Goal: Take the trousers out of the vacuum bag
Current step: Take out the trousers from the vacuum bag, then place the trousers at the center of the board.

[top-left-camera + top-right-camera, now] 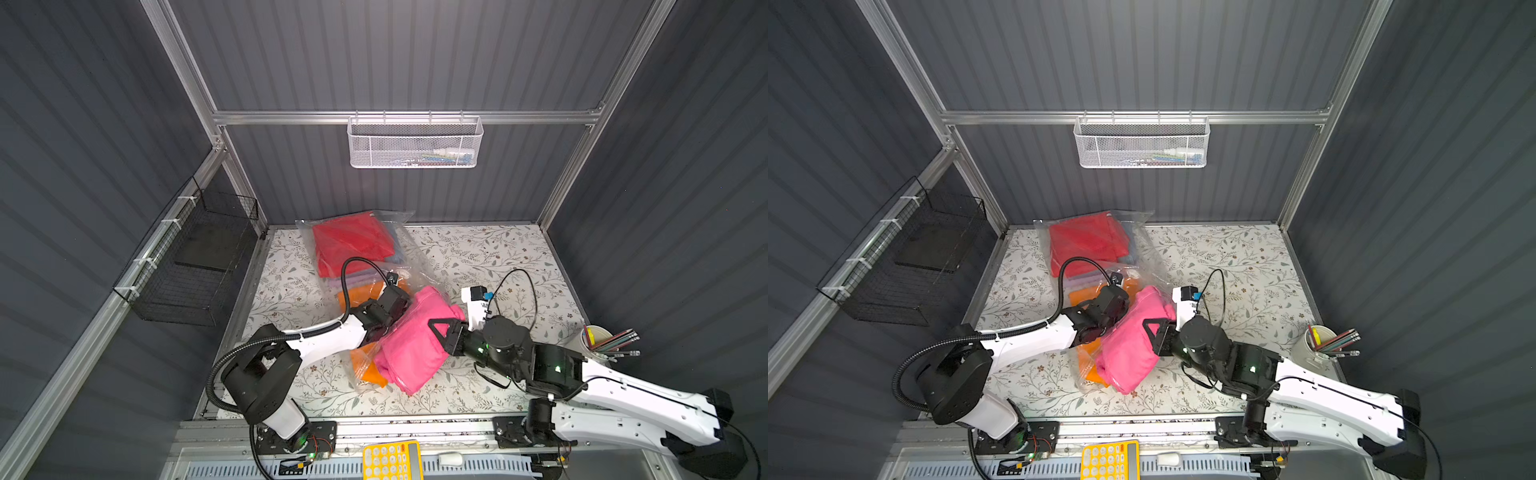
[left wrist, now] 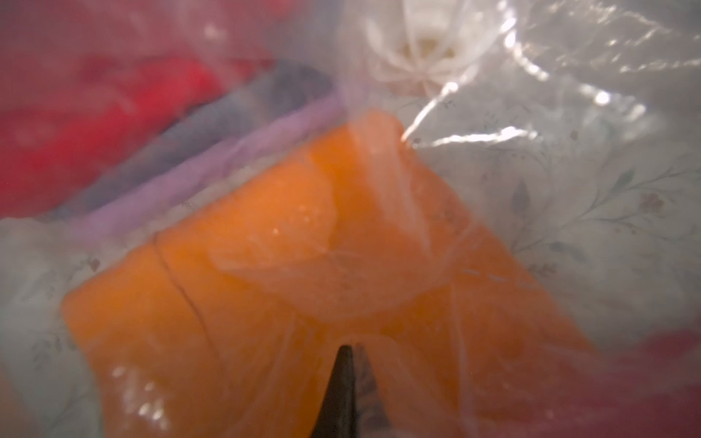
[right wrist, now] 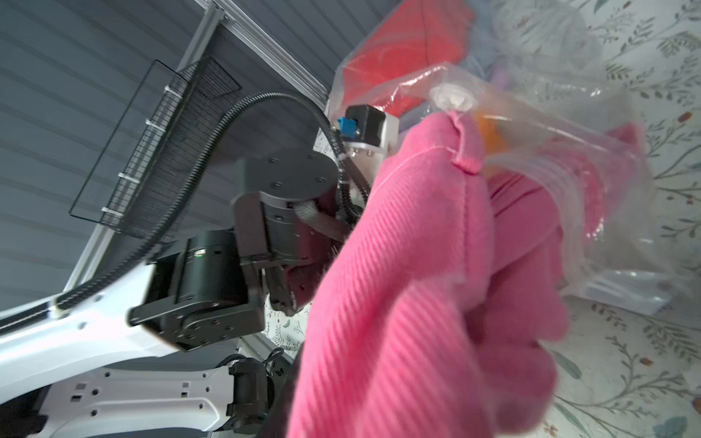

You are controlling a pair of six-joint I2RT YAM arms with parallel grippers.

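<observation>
Nearest the counter's (image 1: 498, 257) front edge, about midway along it, the hot pink trousers (image 1: 411, 345) lie in a loose, ribbed bundle. They are almost wholly clear of the vacuum bag (image 1: 415, 257). Only their far end seems to be overlapped by crinkled film. The right end effector (image 1: 438, 332) is clamped narrow on the bundle's right side.

Just beside them, the orange trousers (image 1: 372, 372) sit at the bag's mouth under the plastic. The left end effector (image 2: 352, 350) is closed tight there and appears to pinch the film over the orange cloth.

So the first of five garments is nearly free, and four are left to pull out.

Farther in, the lilac trousers (image 2: 189, 182) and the light blue denim trousers (image 2: 242, 125) show only as thin folded edges. The round white valve cap (image 2: 421, 45) sits on the film near them.

Farthest away, against the back edge towards the back left corner, the red trousers (image 1: 353, 245) lie flat and folded inside the bag's closed end.
</observation>
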